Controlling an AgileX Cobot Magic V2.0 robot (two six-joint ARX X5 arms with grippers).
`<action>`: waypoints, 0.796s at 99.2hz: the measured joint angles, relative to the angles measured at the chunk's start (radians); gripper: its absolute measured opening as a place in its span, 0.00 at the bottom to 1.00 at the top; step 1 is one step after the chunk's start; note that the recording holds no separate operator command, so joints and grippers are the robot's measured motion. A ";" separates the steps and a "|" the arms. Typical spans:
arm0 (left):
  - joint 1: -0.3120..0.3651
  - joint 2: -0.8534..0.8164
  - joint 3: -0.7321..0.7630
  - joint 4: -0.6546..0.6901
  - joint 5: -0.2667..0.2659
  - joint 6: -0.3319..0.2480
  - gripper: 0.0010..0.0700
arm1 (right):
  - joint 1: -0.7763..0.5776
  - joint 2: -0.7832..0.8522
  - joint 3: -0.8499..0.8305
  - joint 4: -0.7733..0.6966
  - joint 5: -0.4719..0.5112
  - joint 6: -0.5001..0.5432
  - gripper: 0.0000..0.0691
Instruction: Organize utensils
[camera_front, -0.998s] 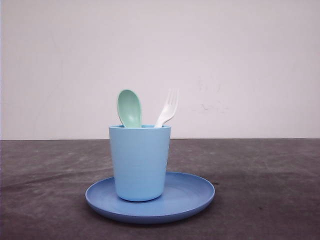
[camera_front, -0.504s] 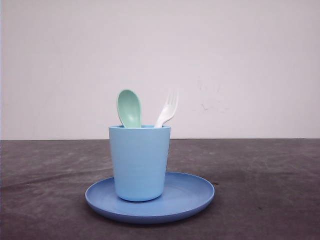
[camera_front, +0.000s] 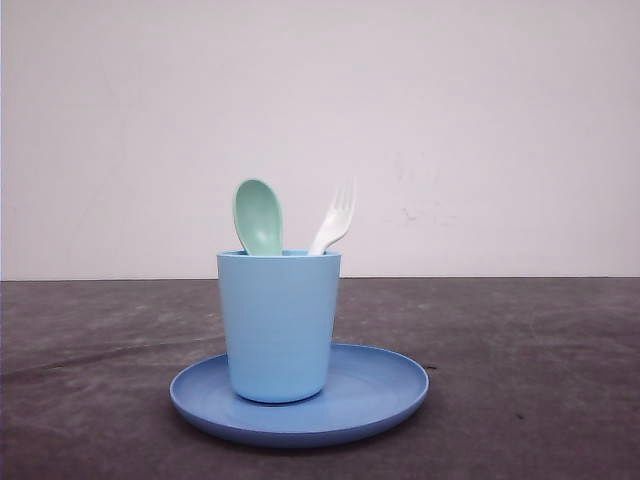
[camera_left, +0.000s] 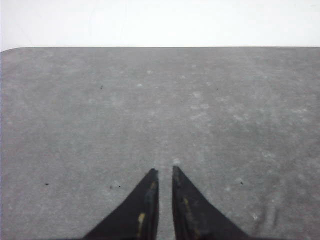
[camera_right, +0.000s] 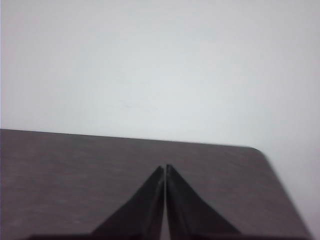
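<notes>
Standing in unmarked blue cup (camera_front: 279, 325), mint spoon (camera_front: 258, 216), white fork (camera_front: 335, 220)

Even soft light; right wrist view blurry.

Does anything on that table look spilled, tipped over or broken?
Nothing stands out. The cup stands upright on the plate, with the spoon and fork leaning inside it. Nothing looks spilled or cracked.

Light blue cup (camera_front: 279, 325) upright on round blue plate (camera_front: 385, 392), dark table (camera_front: 540, 380), pale wall (camera_front: 480, 120)
</notes>
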 joint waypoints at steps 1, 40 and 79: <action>0.000 0.000 0.000 0.000 0.000 0.000 0.02 | -0.007 -0.004 -0.004 0.000 0.000 -0.001 0.01; 0.000 0.000 0.000 0.000 0.000 0.000 0.02 | -0.108 -0.317 -0.432 0.053 -0.047 0.019 0.01; 0.000 0.000 0.000 0.000 0.000 0.000 0.02 | -0.123 -0.647 -0.802 0.062 -0.049 0.095 0.01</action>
